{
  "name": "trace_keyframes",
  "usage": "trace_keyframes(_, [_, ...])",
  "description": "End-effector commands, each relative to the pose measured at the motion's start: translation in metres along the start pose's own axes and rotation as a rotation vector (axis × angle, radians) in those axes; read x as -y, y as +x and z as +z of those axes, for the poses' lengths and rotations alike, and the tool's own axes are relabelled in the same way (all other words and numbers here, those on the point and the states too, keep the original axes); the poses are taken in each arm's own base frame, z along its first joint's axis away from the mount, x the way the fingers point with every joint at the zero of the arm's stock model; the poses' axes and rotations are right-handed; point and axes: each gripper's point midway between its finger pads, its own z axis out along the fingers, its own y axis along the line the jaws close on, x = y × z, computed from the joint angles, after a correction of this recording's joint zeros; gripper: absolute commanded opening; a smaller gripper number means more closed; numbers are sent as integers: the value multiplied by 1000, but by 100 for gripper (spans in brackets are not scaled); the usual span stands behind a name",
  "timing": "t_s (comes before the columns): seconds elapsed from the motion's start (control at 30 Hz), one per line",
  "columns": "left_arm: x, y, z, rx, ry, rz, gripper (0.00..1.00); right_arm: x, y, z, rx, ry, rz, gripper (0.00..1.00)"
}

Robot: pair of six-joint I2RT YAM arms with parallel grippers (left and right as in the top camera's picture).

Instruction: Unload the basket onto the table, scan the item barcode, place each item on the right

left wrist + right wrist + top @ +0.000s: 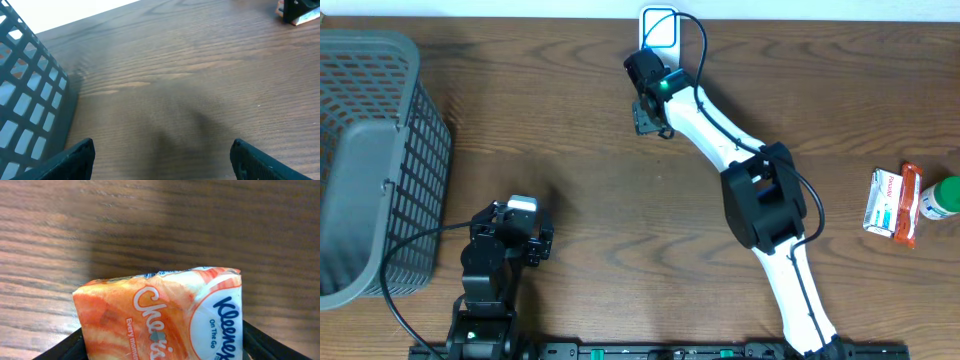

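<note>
A tissue pack (pixel 160 310), orange and white with "Kleenex" and "On The Go" printed in blue on a white panel, fills the lower centre of the right wrist view. It sits between the two black fingers (pixel 60 347) of the right gripper (pixel 162 345), which press against its lower left and lower right edges, so the gripper is grasping the pack. Brown wood grain of the table (pixel 150 220) runs behind it, with a shadow falling just above the pack.

In the overhead view, the right gripper (pixel 648 112) is in the upper centre of the frame, at the end of a white and black arm that stretches diagonally from the bottom right. The pack itself is hidden beneath the gripper in this view. Just above it, at the top edge, lies a white rounded-square object (pixel 660 28) with a blue outline.

The left gripper (pixel 525 215) sits in the lower left of the overhead frame. In the left wrist view its jaws are spread wide with nothing between them, only bare table.

A grey mesh basket (pixel 370 150) occupies the far left. At the far right edge lie a white box (pixel 883 203), a red packet (pixel 909 205) touching it, and a green-capped bottle (pixel 942 197) just beside them.
</note>
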Motion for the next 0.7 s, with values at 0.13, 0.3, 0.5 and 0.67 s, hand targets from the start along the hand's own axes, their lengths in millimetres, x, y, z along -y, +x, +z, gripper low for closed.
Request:
trace_keyframes(0.13, [-1,-2,-1,8,-8,-9,87,26,94,58,-289,132,-49,70])
trace_keyframes(0.3, [-1,-2,-1,8,-8,-9,87,18,75,0,-349,29,-13,71])
trace_keyframes(0.5, [-1,-2,-1,8,-8,-9,87,2,44,-66,-396,-211,60,73])
trace_keyframes(0.67, [-1,-2,-1,8,-8,-8,87,-4,24,-86,-411,-393,176,69])
